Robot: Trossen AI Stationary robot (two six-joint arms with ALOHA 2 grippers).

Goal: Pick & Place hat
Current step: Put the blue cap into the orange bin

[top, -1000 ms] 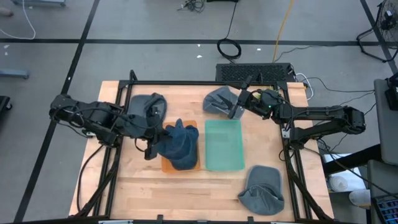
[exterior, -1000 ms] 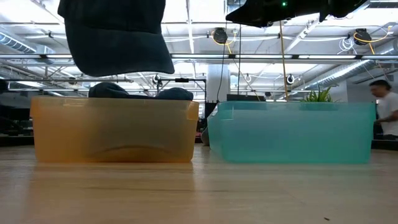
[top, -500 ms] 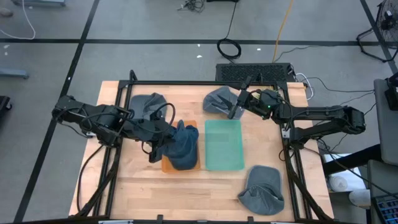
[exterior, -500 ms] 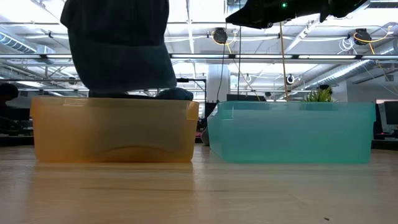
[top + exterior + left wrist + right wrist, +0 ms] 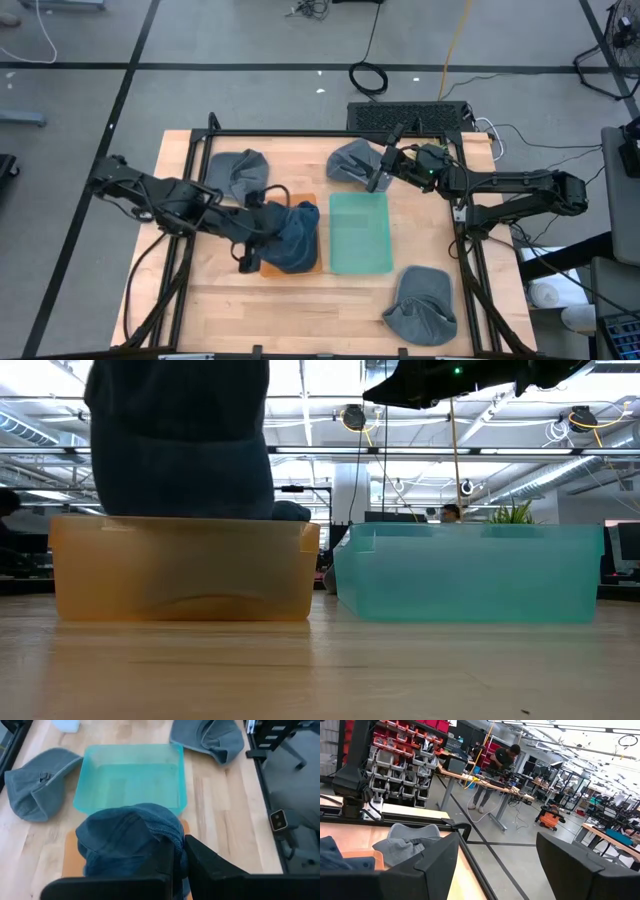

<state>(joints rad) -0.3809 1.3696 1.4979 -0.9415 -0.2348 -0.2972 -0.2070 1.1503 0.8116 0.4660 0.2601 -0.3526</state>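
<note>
Counter: wooden top carrying two bins side by side, orange bin and teal bin, plus three grey hats lying loose: grey hat at the far left, one near the right gripper, one at the near right.

Teal bin: nothing in it.

Orange bin: already holds one dark hat, a bit of which shows at the rim in the low view.

Blue hat: a second ago it hung clear above the orange bin; now its lower edge sits at or just inside the rim in the low view. Judged: placement nearly done, release is the next thing needed.

Left gripper: has come down and moved in over the orange bin, fingers pressed together, pinching the blue hat's fabric.

Right gripper: unchanged, hovering beside the far grey hat, fingers spread, holding nothing. Judged: waiting on its own pick.
</note>
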